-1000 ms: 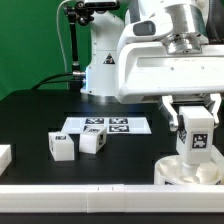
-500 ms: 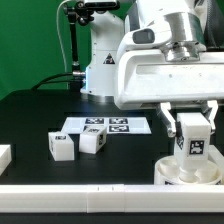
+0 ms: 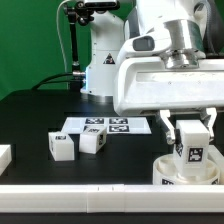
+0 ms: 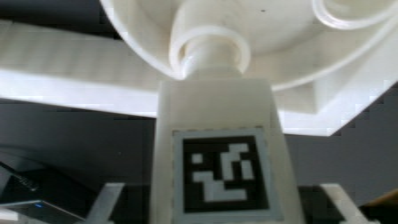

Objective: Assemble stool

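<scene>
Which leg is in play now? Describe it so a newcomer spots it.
Follow the white arm on the exterior view's right down to its gripper. It grips one tagged leg upright, lower end at the round seat. The two other legs lie loose by the marker board.

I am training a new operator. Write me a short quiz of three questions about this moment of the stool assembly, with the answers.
1. True or false: the pincer grips a stool leg upright over the round seat.
2. Where does the marker board lie in the exterior view? a) under the seat; b) just beyond the two loose legs; c) in the pincer.
3. Fill in: the seat stands at the exterior view's ___ side.
Key: 1 true; 2 b; 3 right.
</scene>
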Tool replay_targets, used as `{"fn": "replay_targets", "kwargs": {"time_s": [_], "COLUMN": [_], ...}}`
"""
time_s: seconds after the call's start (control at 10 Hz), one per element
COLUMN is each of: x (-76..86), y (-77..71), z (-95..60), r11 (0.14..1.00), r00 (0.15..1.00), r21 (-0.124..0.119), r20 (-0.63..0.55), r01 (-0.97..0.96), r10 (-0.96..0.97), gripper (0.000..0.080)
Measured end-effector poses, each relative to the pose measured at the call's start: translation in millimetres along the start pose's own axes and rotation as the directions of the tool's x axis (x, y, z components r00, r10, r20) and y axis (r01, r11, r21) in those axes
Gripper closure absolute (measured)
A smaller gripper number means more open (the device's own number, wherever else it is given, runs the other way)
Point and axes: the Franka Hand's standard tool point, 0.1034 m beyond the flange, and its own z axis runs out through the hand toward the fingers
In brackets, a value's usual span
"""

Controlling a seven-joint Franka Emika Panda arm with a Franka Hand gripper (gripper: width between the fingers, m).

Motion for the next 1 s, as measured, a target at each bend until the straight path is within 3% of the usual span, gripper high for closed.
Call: {"fn": "replay_targets", "kwargs": {"time_s": [0.5,0.7,0.8,0.9,1.0], "x": [-1.9,-3.8,-4.4,-4.8,-3.5], "y": [4.4,4.3,4.2,4.1,3.3], "z": [1.3,2.2,2.3,2.2,1.2], "r11": [1.0,1.0,1.0,1.0,1.0], "r00": [1.0,1.0,1.0,1.0,1.0], "r21": [0.002,0.003,0.003,0.002,0.001], "r20": [0.004,0.013,0.014,0.015,0.013], "r01": [0.015,0.016,0.017,0.015,0.005], "r10": [-0.015,-0.016,-0.017,-0.015,-0.005], "gripper": [0.0461,0.0233,0.0233,0.0167,0.0154]}}
